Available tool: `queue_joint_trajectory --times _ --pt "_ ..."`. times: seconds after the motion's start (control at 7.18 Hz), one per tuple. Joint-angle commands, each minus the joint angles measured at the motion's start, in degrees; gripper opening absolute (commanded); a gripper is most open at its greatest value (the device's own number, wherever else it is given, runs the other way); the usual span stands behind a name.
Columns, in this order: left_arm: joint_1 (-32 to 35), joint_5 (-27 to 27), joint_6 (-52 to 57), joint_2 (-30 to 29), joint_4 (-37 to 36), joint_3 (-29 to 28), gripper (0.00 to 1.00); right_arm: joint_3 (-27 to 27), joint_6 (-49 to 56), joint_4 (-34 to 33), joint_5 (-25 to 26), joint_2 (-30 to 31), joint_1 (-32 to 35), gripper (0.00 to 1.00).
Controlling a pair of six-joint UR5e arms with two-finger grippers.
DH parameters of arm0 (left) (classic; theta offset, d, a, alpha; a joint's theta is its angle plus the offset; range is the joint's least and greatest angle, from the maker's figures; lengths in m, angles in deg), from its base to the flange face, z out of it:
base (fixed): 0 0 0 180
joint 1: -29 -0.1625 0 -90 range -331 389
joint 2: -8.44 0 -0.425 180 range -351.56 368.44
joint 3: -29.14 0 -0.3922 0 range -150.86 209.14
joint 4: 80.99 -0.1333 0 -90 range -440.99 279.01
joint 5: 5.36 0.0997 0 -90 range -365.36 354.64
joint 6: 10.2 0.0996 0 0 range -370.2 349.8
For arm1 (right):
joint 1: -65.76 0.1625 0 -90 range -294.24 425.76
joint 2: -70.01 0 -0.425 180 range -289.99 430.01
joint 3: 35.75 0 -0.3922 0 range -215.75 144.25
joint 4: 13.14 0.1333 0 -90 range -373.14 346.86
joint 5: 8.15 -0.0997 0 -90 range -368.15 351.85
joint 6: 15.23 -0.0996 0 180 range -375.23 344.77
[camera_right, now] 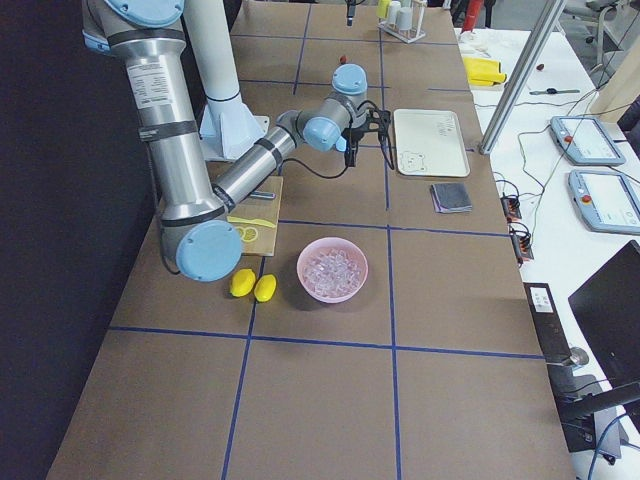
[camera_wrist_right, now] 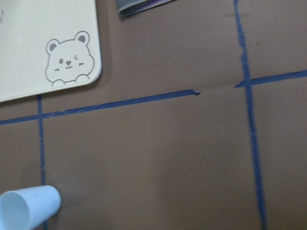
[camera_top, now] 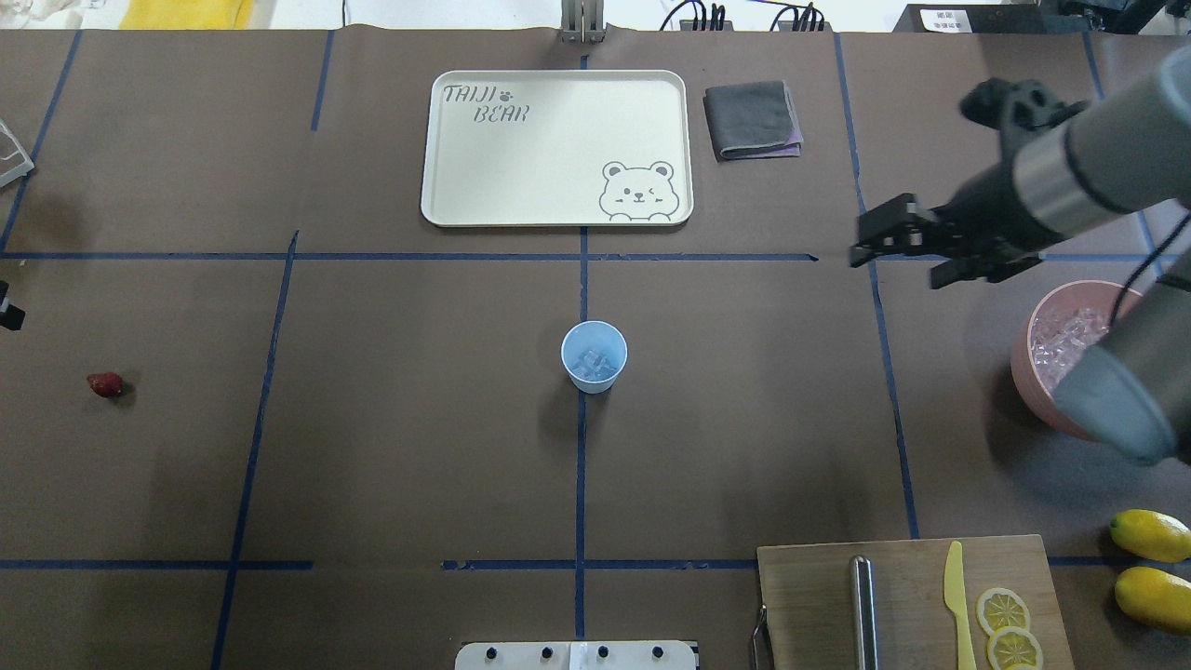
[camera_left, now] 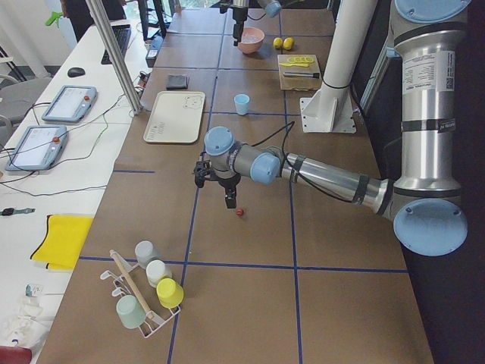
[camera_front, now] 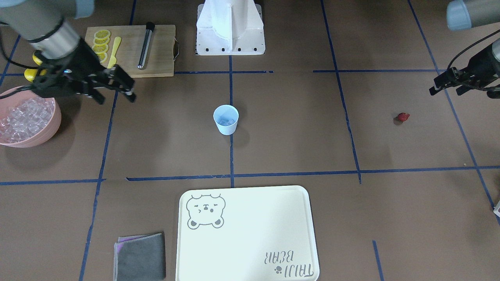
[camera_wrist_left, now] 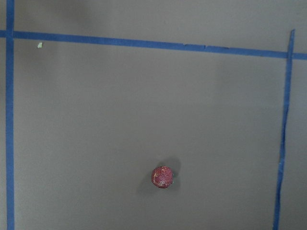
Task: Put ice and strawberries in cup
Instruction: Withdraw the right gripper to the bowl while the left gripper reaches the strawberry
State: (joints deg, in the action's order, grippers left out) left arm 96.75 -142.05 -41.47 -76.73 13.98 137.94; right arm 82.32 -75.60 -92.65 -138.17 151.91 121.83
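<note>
We find the pale-blue cup [camera_top: 594, 355] upright at the centre of the surface [camera_top: 391, 419], rim up, with a few clear ice cubes [camera_top: 593, 365] in its bottom. The bulk ice [camera_front: 21, 119] fills a pink bowl [camera_front: 50, 130] well to the right. The dark-red strawberry [camera_top: 105, 384] lies alone, well to the left of the cup.

left gripper [camera_front: 445, 90]: jaws apart, empty, pointing down | right gripper [camera_front: 117, 98]: jaws apart, empty, arm stretched forward
</note>
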Motion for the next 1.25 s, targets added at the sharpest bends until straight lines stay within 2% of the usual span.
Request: queue_joint_trajectory --times 0.0,0.14,0.28,0.42,0.56,0.7,0.97,1.11 --pt "-4.5 7.2 -4.0 0.1 0.2 -0.9 1.0 -2.1 33.1 -0.6 -5.9 15.4 14.5 0.99" --pt "-4.7 7.2 -4.5 0.4 1.0 -1.9 1.0 -5.5 42.3 -0.6 -5.9 17.3 19.0 0.99" --pt "-4.9 6.8 -4.5 0.4 5.2 -4.5 1.0 -8.3 48.4 -0.6 -5.8 17.8 22.3 0.99" --pt "-4.9 6.5 -4.5 0.4 12.2 -8.9 1.0 -11.6 54.4 -0.9 -5.2 17.7 24.7 0.99" --pt "-4.9 6.4 -5.2 0.4 18.6 -12.8 1.0 -12.9 59.3 -4.0 -4.2 17.2 25.9 0.99" --pt "-6.5 6.5 -12.8 0.4 23.5 -13.4 1.0 -12.5 60.3 -6.9 -3.2 15.4 26.3 0.99" --pt "-14.4 7.2 -24.8 -0.3 29.6 -13.7 1.0 -12.4 60.3 -7.4 -3.1 14.0 25.8 0.99" --pt "-15.4 7.9 -25.8 -0.3 30.5 -13.8 1.0 -12.5 60.3 -7.4 -3.0 13.8 25.7 0.99"
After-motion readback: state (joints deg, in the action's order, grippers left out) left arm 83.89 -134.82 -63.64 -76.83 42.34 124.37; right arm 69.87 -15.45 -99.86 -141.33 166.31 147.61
